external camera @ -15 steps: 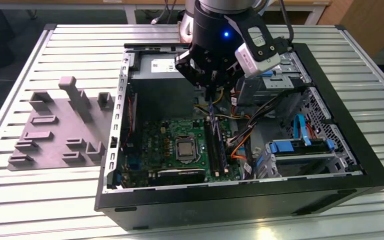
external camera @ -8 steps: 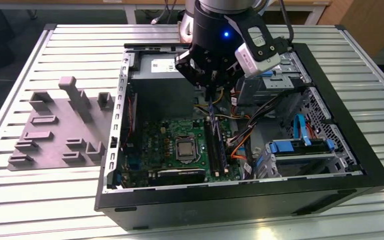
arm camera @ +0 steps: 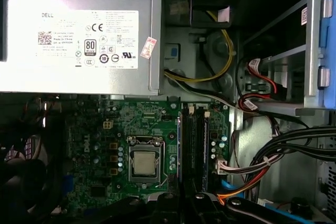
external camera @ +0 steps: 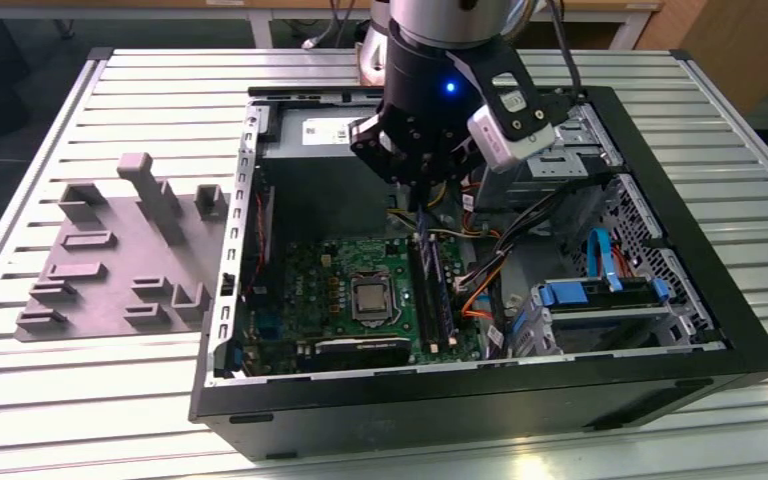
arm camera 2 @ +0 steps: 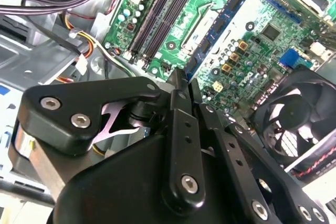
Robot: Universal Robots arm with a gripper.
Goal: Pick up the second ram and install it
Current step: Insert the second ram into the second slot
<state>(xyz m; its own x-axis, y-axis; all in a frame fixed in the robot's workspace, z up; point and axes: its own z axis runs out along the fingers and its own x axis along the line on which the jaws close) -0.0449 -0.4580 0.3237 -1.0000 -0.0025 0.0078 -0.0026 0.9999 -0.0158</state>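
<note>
Jaws read as nearly closed in the second wrist view: the 2 fingers (arm camera 2: 180,103) nearly meet at their tips with a thin memory stick between them. They hang in the upper middle of the exterior view, over the open machine.

Largest first. The slatted metal surface (external camera: 117,90) carries everything. A grey holder block (external camera: 104,260) sits at the left of that frame, and I see no stick on it. The black computer case (external camera: 491,390) fills the centre and right, lying open. Inside it, the green motherboard (external camera: 344,270) lies low and centre, with the processor (arm camera: 143,162) bare in its socket. Just beside that, toward the exterior view's right, run the long memory slots (external camera: 432,290), directly under the jaws.

As for the second ram, it is most likely the stick in the jaws. Dark strips stand along the slots in the first wrist view, and I cannot tell whether any of them is a stick.

My judgement on doing this step well: keep the wrist square to the slot line, stay clear of the cable bundle (external camera: 491,270) crowding the slots on the exterior view's right, and press evenly along the stick's length, never at 1 end.
</note>
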